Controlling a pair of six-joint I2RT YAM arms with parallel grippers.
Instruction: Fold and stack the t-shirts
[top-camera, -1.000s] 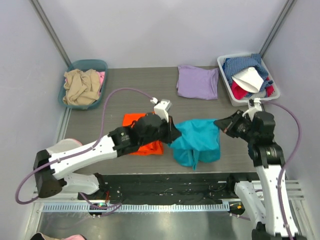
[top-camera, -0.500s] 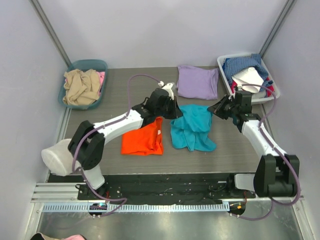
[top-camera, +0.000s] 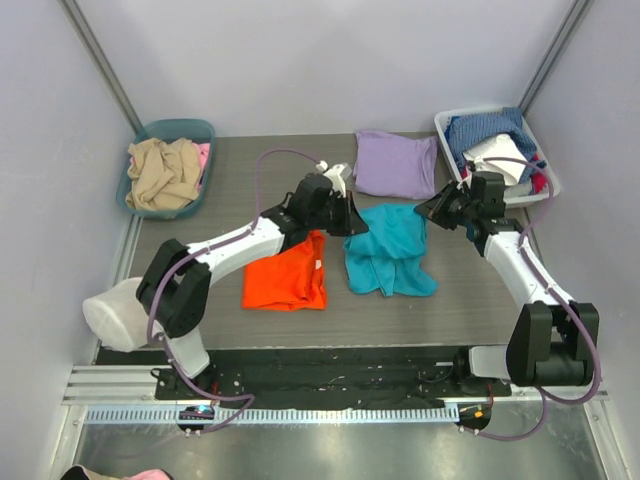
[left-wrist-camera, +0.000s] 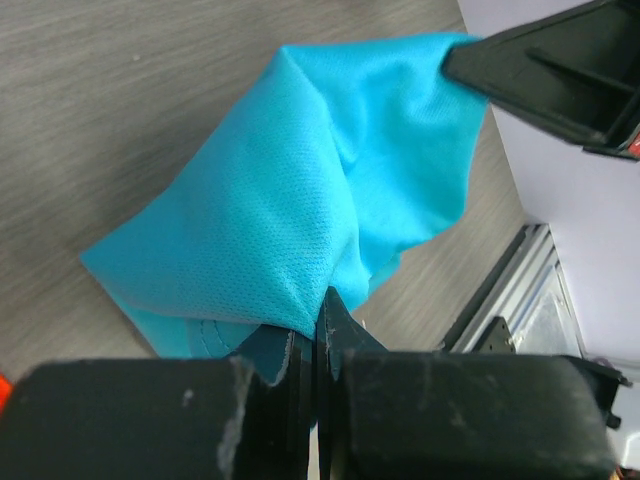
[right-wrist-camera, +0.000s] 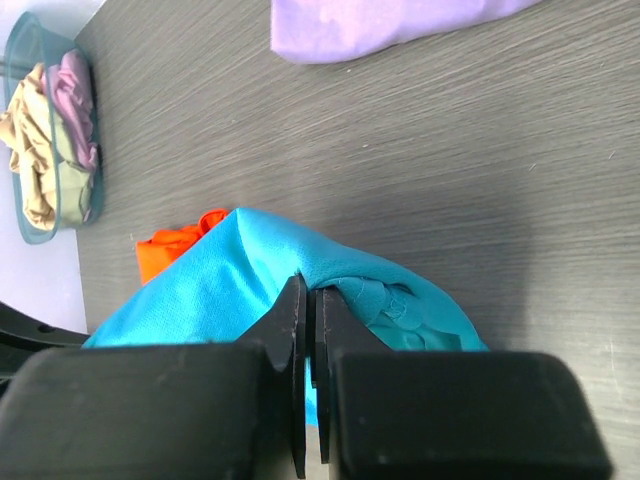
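Grey table (top-camera: 200, 250), centre: teal t-shirt (top-camera: 385, 258) has shifted toward 12 o'clock, slung between left fingers (left-wrist-camera: 336, 335) and right fingers (right-wrist-camera: 292, 320), both clenched on its corners. Lavender t-shirt (top-camera: 395, 165) lies just beyond; stacking looks some way off.

Centre t-shirt (top-camera: 388, 255) is hanging over mid-counter (top-camera: 230, 190). The left tool (top-camera: 351, 224) is pinching its far left corner and the right tool (top-camera: 426, 213) is pinching its far right corner. Flat t-shirt (top-camera: 285, 280) is lying just left of it, partly under the left arm. Folded t-shirt (top-camera: 396, 165) is resting at the far edge, behind the centre one. Left bin (top-camera: 170, 127) is sitting at the far left corner, holding heaped cloth (top-camera: 165, 175). Right bin (top-camera: 447, 145) is sitting at the far right corner, holding piled garments (top-camera: 495, 150).
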